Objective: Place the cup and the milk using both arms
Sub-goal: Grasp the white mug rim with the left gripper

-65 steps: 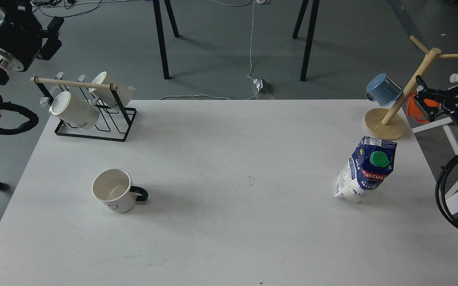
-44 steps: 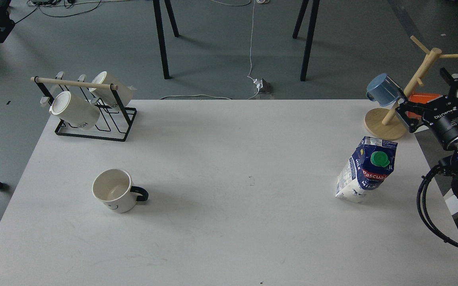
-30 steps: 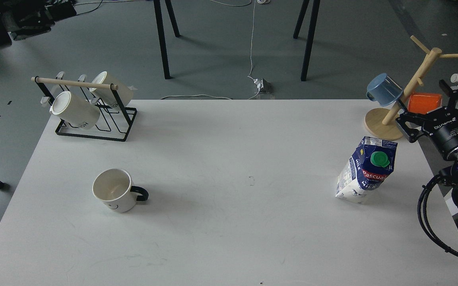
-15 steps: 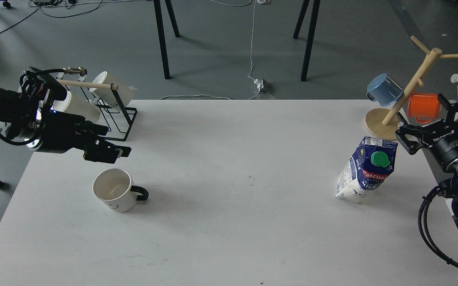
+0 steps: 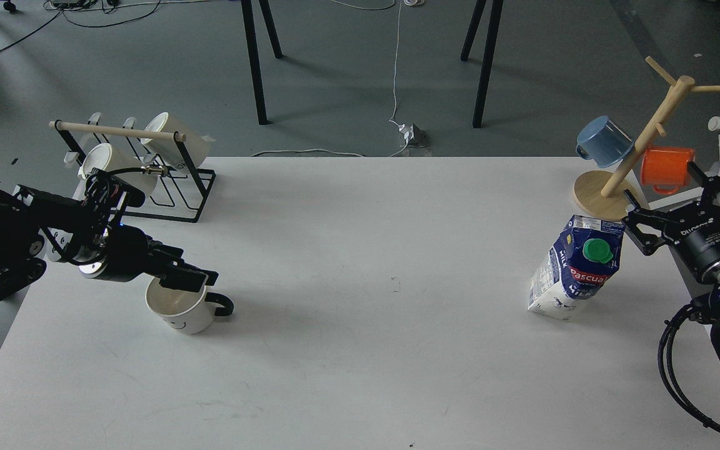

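Note:
The cup [image 5: 186,312], a white mug with a black handle and a small smiley face, stands upright on the white table [image 5: 360,375] at front left. My left gripper [image 5: 200,281] hangs just over the cup's far rim, its fingers slightly apart and empty. The milk [image 5: 575,272], a blue and white carton with a green cap and a red "Pascual" label, stands upright at the right. My right gripper [image 5: 663,190] is open and empty, just right of and behind the carton's top, not touching it.
A black wire rack [image 5: 147,200] with a wooden bar holds two cream mugs at the back left, close behind my left arm. A wooden mug tree [image 5: 607,194] with a blue mug [image 5: 604,140] and an orange mug [image 5: 666,169] stands at the back right, beside my right gripper.

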